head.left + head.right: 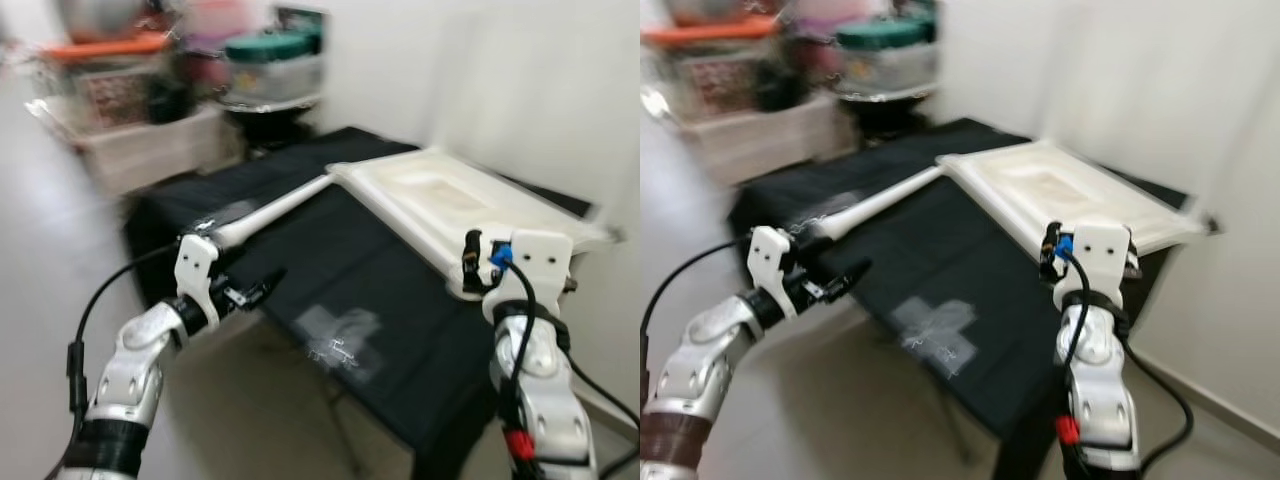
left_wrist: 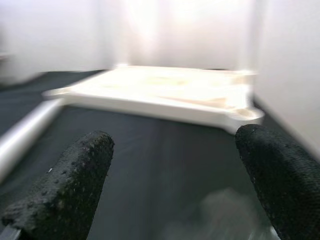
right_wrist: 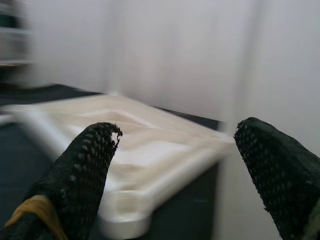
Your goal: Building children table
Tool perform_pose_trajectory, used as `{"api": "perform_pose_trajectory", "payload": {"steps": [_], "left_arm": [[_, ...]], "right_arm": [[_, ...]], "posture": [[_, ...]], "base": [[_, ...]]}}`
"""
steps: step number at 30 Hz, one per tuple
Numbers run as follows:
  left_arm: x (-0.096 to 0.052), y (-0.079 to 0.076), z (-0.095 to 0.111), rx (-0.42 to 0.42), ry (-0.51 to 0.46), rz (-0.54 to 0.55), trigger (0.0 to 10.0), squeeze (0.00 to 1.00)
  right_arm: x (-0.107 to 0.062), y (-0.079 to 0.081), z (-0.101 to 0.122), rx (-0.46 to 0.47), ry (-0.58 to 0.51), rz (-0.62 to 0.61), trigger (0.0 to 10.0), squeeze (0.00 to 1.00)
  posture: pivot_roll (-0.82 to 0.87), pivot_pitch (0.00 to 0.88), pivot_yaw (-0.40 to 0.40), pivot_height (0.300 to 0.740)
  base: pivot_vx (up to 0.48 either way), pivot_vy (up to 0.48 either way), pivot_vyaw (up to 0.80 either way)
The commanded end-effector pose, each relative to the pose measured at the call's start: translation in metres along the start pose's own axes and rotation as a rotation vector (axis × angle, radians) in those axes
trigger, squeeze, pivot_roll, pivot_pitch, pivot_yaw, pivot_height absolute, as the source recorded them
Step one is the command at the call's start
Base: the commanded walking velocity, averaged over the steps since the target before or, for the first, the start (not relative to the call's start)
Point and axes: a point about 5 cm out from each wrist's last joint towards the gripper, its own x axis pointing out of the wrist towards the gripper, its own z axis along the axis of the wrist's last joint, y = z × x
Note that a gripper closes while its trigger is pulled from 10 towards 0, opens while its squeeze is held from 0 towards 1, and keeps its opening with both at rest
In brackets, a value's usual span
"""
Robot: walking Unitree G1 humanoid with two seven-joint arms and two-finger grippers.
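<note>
Tabletop [image 1: 455,205], cream, lies flat on the black-covered table [image 1: 330,270] by the wall. One white leg [image 1: 270,212] sticks out from its corner, long axis running toward the left gripper [image 2: 170,190]. Both left and right gripper [image 3: 175,175] fingers spread, holding nothing.

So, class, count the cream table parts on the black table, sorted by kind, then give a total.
Tabletop: 1
Legs: 3
Total: 4, all on the black table, with one leg's far end at the tabletop's corner.
</note>
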Motion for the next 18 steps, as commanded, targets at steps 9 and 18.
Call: {"api": "perform_pose_trajectory", "payload": {"steps": [9, 18], "left_arm": [[-0.0029, -0.0001, -0.0008, -0.005, -0.002, 0.004, 10.0, 0.00], [-0.0023, 0.0013, -0.0004, -0.030, 0.001, 0.007, 10.0, 0.00]], "right_arm": [[0.0013, 0.0014, -0.0019, -0.010, 0.005, -0.006, 10.0, 0.00], [0.0020, 0.0010, -0.0038, 0.014, 0.021, -0.011, 10.0, 0.00]], "posture": [[0.01, 0.000, -0.041, 0.740], [0.01, 0.000, -0.041, 0.740]], "base": [[0.332, 0.000, -0.42], [0.000, 0.053, -0.44]]}}
